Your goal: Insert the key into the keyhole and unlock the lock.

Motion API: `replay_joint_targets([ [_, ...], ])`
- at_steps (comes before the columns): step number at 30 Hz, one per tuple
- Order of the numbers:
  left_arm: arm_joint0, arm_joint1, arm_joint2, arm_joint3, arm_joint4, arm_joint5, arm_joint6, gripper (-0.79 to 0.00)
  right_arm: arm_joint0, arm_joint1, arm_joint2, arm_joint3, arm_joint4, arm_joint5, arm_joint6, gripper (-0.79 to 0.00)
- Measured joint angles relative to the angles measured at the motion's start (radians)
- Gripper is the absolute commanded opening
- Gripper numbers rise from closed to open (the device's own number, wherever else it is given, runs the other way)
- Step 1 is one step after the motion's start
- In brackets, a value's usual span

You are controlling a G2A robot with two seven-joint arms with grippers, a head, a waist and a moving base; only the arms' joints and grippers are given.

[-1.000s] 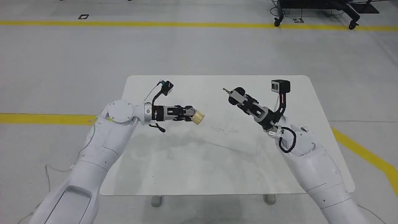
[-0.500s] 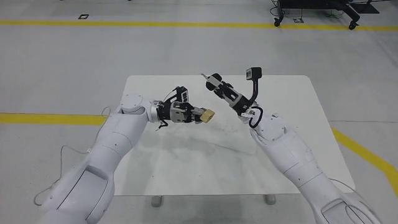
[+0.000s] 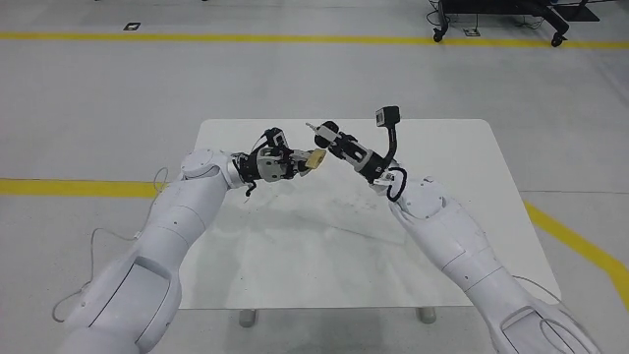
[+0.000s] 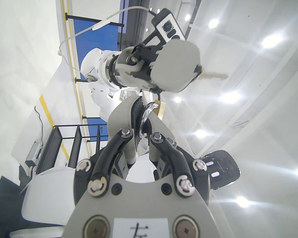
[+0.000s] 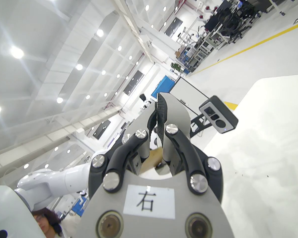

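Note:
A brass padlock (image 3: 314, 158) hangs in the air over the back middle of the white table (image 3: 442, 256). My left gripper (image 3: 295, 163) is shut on it; in the left wrist view the fingers (image 4: 119, 117) clamp the steel shackle (image 4: 149, 108) with the brass body (image 4: 161, 108) beyond. My right gripper (image 3: 323, 136) is shut on a small silver key (image 3: 312, 127), whose blade (image 4: 213, 75) sticks out sideways from that gripper, just above and apart from the lock. In the right wrist view the right gripper (image 5: 161, 105) has its jaws pressed together, with the brass lock (image 5: 151, 161) behind.
The table's surface beneath both arms is bare. Beyond its far edge lies grey floor with a yellow line (image 3: 295, 37). A dark wheeled rack (image 3: 501, 5) stands far back right, well away from the arms.
Both arms have closed in on each other over the table's back middle. The right gripper brought the key leftward, and the left gripper raised the padlock toward it. Key and lock now sit close together.

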Motion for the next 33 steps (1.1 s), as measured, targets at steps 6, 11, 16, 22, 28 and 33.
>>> replay_joint_targets([
  [6,-0.014,-0.003,0.002,0.039,0.001,-0.007,0.0,-0.785,-0.001,0.0,0.028,0.011,0.034,-0.035,0.028,-0.785],
  [11,-0.033,-0.009,0.005,0.082,0.033,-0.026,0.01,-0.785,-0.02,-0.001,0.074,-0.009,0.109,-0.053,-0.017,-0.785],
  [16,-0.046,-0.011,0.007,0.102,0.064,-0.068,0.065,-0.785,-0.025,-0.003,0.077,-0.018,0.157,-0.051,-0.017,-0.785],
  [22,-0.046,-0.011,0.007,0.101,0.063,-0.065,0.06,-0.785,-0.025,-0.003,0.077,-0.018,0.154,-0.051,-0.017,-0.785],
  [28,-0.01,-0.009,0.021,0.045,0.113,0.068,0.159,-0.785,-0.043,0.011,0.112,-0.04,0.075,0.015,-0.023,-0.785],
  [33,0.017,-0.007,0.019,-0.004,0.136,0.18,0.269,-0.785,-0.196,0.056,0.23,-0.241,0.094,0.405,0.019,-0.785],
])
